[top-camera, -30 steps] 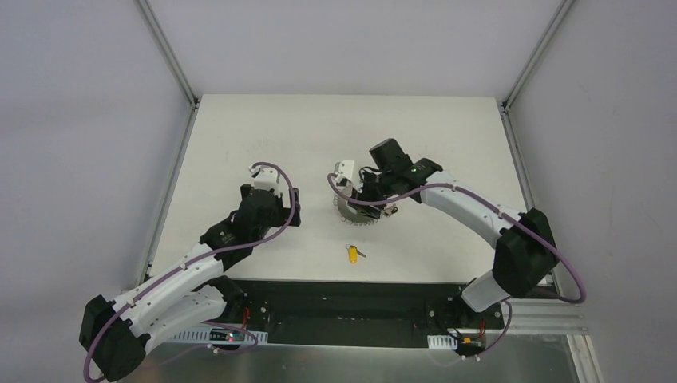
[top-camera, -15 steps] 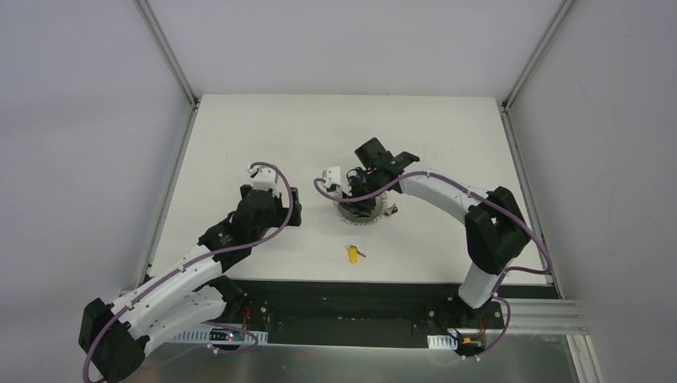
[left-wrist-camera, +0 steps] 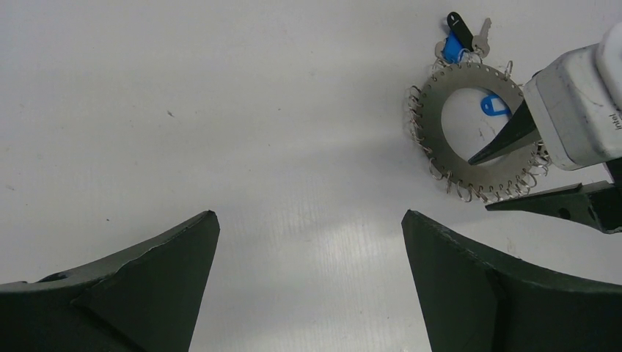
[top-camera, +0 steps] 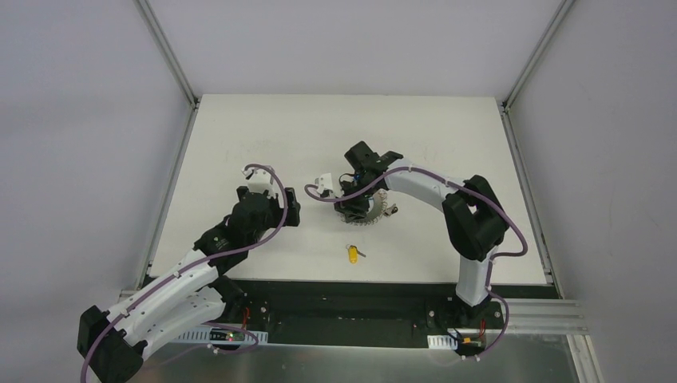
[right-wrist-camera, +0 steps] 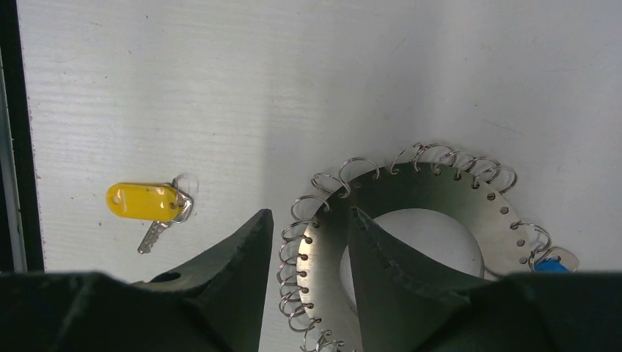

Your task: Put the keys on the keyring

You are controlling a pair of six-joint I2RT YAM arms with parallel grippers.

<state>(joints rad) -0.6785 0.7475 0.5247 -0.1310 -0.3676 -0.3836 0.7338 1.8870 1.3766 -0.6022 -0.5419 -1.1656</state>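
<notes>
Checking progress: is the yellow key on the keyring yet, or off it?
Off. The yellow key lies alone on the table, apart from the keyring.

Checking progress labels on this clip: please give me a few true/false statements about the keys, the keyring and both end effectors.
1. The yellow key lies on the table, apart from the keyring. True.
2. The left end effector grips the yellow key. False: it is open and empty.
3. The right end effector straddles the keyring's band, one finger inside the hole. True.
4. The keyring stands upright. False: it lies flat on the table.
</notes>
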